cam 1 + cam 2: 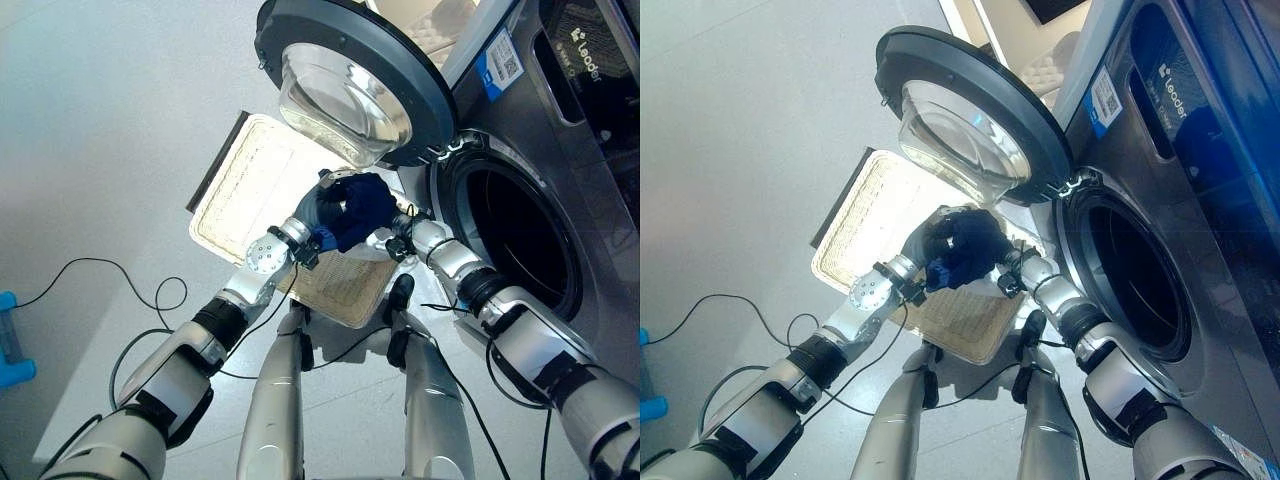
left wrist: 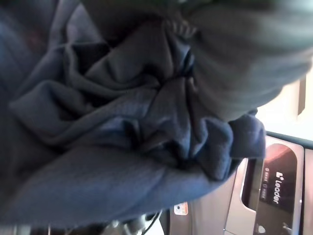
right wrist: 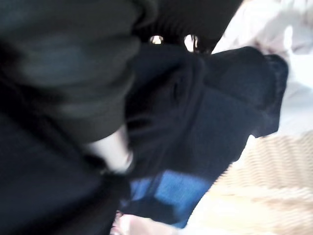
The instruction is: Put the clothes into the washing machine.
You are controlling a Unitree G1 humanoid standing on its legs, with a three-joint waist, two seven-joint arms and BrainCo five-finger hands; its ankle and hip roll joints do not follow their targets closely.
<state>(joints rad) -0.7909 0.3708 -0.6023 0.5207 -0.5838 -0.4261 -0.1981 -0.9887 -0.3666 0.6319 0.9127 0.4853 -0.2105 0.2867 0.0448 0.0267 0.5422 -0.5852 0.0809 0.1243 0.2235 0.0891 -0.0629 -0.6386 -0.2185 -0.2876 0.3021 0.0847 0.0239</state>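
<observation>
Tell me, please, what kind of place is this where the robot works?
Probably a laundry area or an appliance showroom. A front-loading washing machine stands with its round door swung open, a flat wicker basket lies on the pale floor before it, and both hands hold a dark blue garment.

Navy blue garment [image 1: 360,208], plain. Basket [image 1: 250,190] pale cream, woven, w/ pale cream rim. Washing machine [image 1: 560,150] dark grey; door [image 1: 350,75] grey-rimmed, clear glass.

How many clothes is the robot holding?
1 that I can see: a dark blue bundle between both hands, above the wicker basket beside the open washer. More could be bunched inside.
</observation>
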